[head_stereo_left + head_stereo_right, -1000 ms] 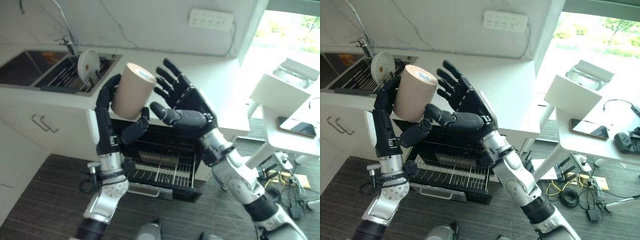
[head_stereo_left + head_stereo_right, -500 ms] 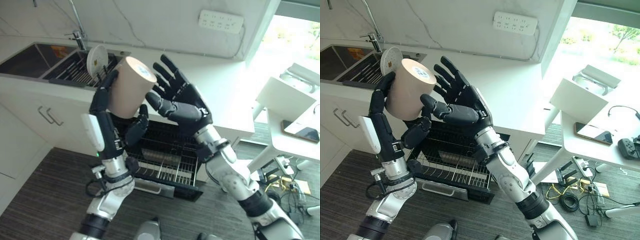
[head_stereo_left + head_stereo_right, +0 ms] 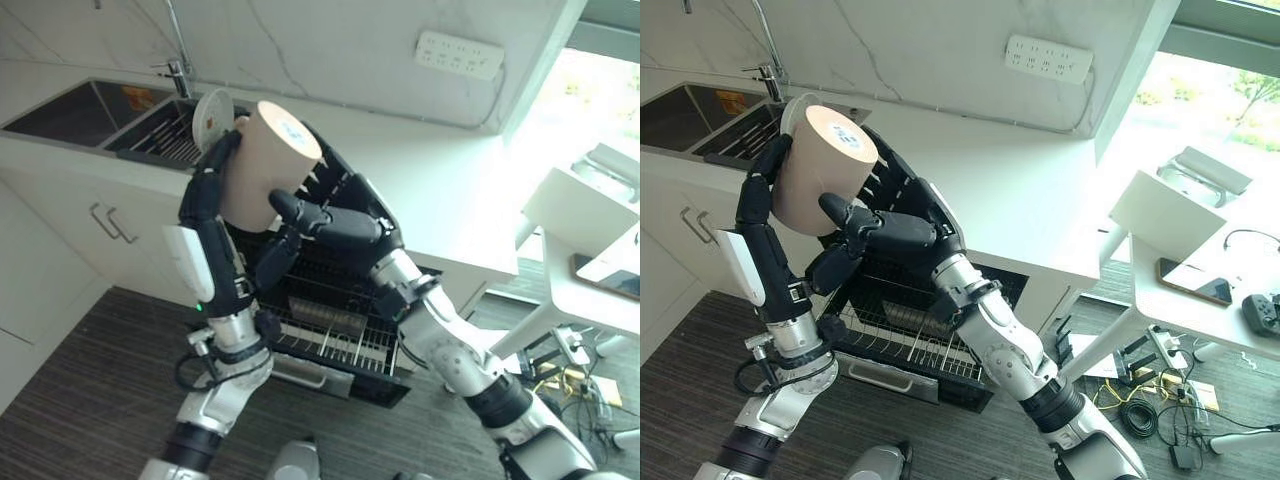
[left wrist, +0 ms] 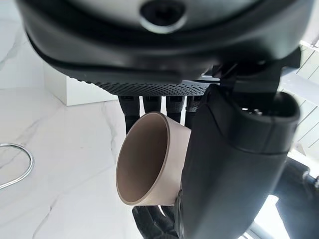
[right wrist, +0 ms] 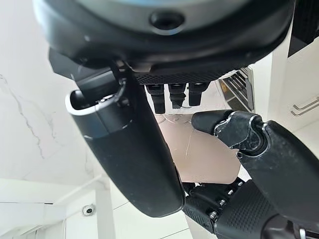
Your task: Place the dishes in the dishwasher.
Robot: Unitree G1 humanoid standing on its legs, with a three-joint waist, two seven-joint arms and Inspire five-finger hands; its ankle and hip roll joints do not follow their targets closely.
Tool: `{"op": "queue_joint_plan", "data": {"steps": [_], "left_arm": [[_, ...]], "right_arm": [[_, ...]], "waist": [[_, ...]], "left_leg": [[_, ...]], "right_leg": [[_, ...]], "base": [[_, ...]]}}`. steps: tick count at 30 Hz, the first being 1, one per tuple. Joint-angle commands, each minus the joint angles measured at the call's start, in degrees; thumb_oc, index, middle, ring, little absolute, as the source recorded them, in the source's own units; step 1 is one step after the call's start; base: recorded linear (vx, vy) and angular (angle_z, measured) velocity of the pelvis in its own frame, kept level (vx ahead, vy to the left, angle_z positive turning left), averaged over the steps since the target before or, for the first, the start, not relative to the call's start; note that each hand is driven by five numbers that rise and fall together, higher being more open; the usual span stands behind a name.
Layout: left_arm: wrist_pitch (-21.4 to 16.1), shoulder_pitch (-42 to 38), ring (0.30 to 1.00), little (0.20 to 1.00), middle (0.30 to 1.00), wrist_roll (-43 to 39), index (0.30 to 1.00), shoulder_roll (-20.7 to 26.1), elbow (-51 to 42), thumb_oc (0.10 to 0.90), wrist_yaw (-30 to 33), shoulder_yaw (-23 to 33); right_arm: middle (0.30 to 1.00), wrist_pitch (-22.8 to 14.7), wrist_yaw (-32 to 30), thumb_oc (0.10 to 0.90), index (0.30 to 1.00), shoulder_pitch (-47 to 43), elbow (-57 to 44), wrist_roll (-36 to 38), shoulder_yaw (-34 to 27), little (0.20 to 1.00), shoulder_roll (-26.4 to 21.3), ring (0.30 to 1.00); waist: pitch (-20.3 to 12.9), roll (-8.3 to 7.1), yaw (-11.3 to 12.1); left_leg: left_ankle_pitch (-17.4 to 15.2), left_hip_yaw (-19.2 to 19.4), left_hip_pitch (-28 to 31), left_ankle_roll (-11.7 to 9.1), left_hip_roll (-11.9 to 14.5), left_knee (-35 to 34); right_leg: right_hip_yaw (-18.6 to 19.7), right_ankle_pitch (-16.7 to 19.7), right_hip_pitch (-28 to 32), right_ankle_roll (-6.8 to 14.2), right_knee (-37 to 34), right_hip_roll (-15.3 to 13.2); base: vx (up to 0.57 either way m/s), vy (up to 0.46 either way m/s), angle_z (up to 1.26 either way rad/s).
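A beige cup [image 3: 265,165] is held up bottom-side up, above the open dishwasher's pulled-out wire rack [image 3: 330,325]. My left hand [image 3: 208,200] is shut on it from the left, fingers over its wall and thumb below [image 4: 234,164]. My right hand [image 3: 348,226] has come in from the right. Its thumb lies against the cup's front and its fairly straight fingers reach behind the cup [image 3: 820,170]. In the right wrist view the cup [image 5: 199,154] sits between that hand's thumb and fingers. The cup's open mouth [image 4: 142,167] shows in the left wrist view.
A white plate [image 3: 211,112] stands in the sink's rack [image 3: 170,140], behind the cup, beside the tap [image 3: 178,72]. The white counter [image 3: 430,190] runs right over the dishwasher. A white table [image 3: 590,220] with a phone [image 3: 608,272] stands at the far right.
The right hand, spread open beside the cup before, has moved in against it, thumb across its front. The camera has shifted, so the whole scene sits differently.
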Motion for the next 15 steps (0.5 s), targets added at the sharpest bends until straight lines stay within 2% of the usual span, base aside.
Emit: {"op": "queue_joint_plan", "data": {"steps": [1,15], "left_arm": [[-2.8,-6.3,0.300,0.300,0.300,0.0,0.300,0.6,-3.4,0.400,1.7,-2.1],[-3.6,-6.9,0.300,0.300,0.300,-0.9,0.300,0.1,-0.6,0.400,1.0,-5.1]], "right_arm": [[0.900,-3.8,1.0,0.800,0.900,-8.8,-1.5,1.6,-2.2,0.900,3.2,0.900],[0.900,-4.6,-2.0,0.800,0.900,-13.7,0.2,1.1,-1.4,0.900,4.4,0.900]], "waist": [[-4.0,-0.33,1.0],[-3.9,-0.54,2.0]], "left_leg": [[-8.9,-1.4,3.1,-2.6,3.2,-0.8],[-8.8,-1.6,3.2,-2.5,3.1,-0.8]], "right_leg": [[-0.2,-3.4,0.0,3.8,-1.2,-4.3],[-0.7,-3.0,0.1,3.8,-1.2,-4.7]], "base": [[0.00,-0.001,0.04],[0.00,-0.002,0.02]]}}
